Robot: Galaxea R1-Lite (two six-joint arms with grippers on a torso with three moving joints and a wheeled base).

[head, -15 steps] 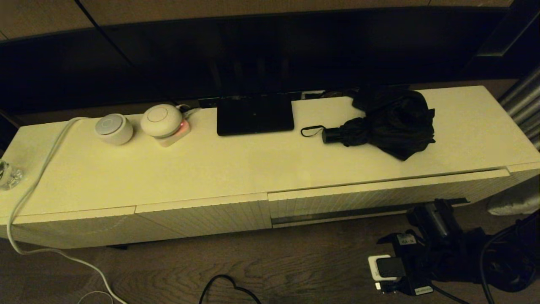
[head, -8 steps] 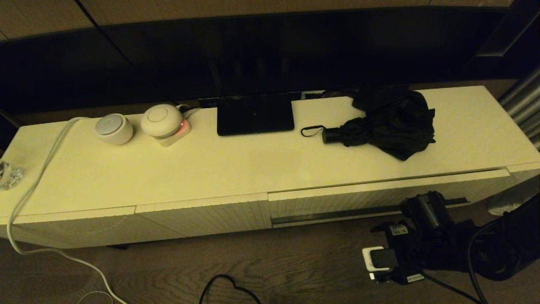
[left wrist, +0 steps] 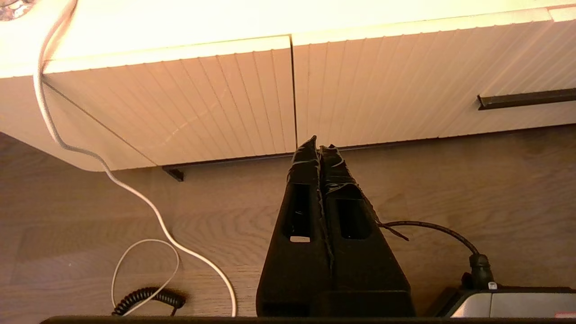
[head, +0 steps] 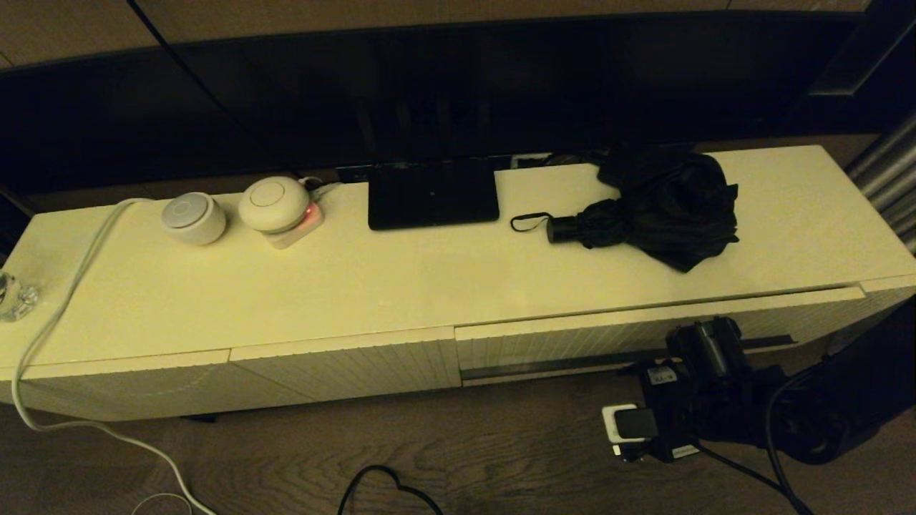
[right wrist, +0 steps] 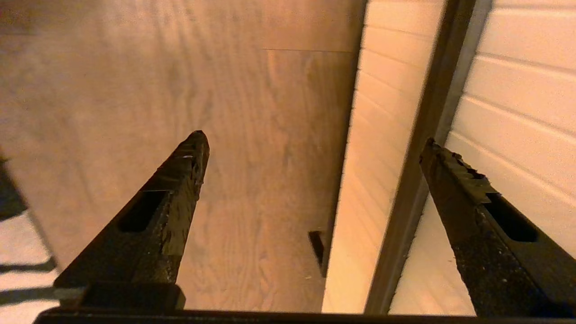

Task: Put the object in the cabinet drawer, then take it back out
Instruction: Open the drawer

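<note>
The object, a black folding umbrella [head: 647, 206], lies on the right part of the cabinet top, handle and wrist loop pointing left. The cabinet drawer [head: 608, 335] below it is pushed in, with its dark slot [head: 558, 363] along the lower edge. My right gripper [head: 705, 342] is low in front of the drawer's right part, touching nothing. In the right wrist view my right gripper [right wrist: 313, 139] is open and empty; one fingertip [right wrist: 432, 150] is at the slot [right wrist: 418, 180], the other over the floor. My left gripper [left wrist: 317, 145] hangs shut above the floor.
On the cabinet top are a flat black stand [head: 432, 193], two round white devices [head: 193, 218] [head: 275, 204] and a white cable [head: 57, 315] running down to the floor. A glass thing [head: 14, 297] sits at the left end. A black cable [head: 386, 486] lies on the floor.
My right arm has moved left and forward toward the drawer front, bringing its gripper to the slot. The umbrella and the drawer have not moved.
</note>
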